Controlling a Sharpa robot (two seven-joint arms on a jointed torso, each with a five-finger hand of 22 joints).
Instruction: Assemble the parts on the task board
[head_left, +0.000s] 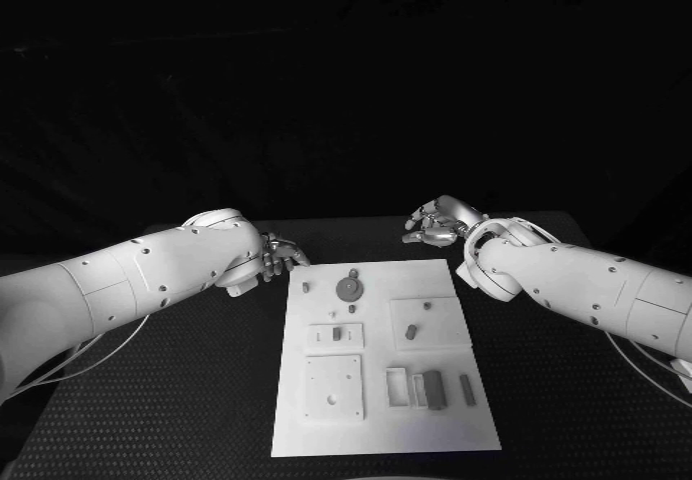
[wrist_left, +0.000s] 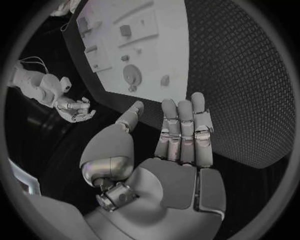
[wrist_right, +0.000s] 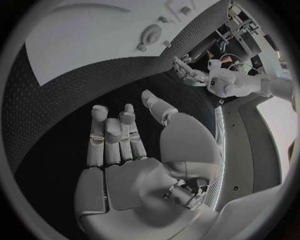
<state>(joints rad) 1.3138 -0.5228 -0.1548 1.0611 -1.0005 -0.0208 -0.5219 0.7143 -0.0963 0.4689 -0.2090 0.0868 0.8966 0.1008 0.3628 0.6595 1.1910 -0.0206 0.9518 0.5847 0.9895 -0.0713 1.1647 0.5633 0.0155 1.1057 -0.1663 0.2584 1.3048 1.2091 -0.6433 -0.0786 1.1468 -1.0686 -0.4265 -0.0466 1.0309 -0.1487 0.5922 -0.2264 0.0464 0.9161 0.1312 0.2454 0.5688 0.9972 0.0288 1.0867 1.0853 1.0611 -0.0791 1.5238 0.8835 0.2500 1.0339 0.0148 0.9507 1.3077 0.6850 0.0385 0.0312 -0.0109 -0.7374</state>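
The task board (head_left: 378, 420) lay mid-table with small parts (head_left: 433, 388) hard to make out; left hand (head_left: 268, 262) at ten o'clock, right hand (head_left: 438, 224) at one (both empty, fingers apart)

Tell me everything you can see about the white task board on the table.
The task board is a flat white rectangular plate lying on the black table between the two arms. It carries raised square panels and recesses, a round disc part near its far end and small bar-shaped parts nearer the robot. Neither hand touches it.
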